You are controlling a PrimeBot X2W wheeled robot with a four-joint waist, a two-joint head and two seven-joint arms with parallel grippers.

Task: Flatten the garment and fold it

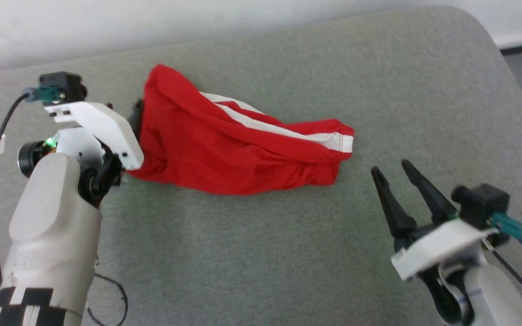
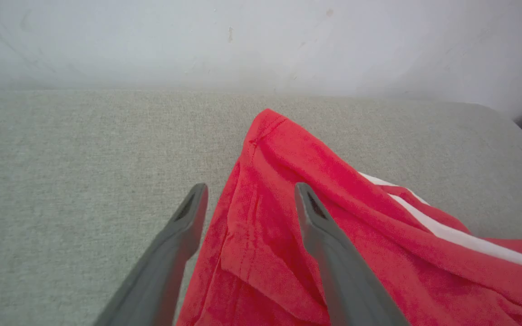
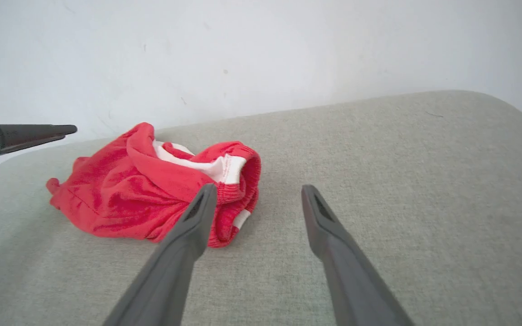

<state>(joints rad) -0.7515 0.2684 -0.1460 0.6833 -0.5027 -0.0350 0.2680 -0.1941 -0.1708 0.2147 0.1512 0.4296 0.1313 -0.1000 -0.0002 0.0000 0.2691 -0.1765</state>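
From the head view, one garment (image 1: 224, 149) lies crumpled in a long heap on the far half of the surface (image 1: 261, 253), a grey-green woven cloth top with a rounded corner. The garment is thin red fabric, and two white bands (image 1: 288, 131) run side by side along its upper fold. The left arm's white wrist housing (image 1: 102, 127) sits at the garment's left end. The right gripper (image 1: 390, 167) is just off its right end, with two dark tapered fingers spread and nothing between them. A pale wall (image 1: 107, 27) runs behind.

In the left wrist view, the left gripper (image 2: 250, 194) has two grey fingers set well apart and clamped on nothing. One is over bare weave and the other over wrinkled red cloth with a stitched hem. Whether they touch the cloth cannot be told.

In the right wrist view, the two fingers (image 3: 329, 235) stand apart over bare surface. The garment's gathered, ribbed end lies beside the left one.
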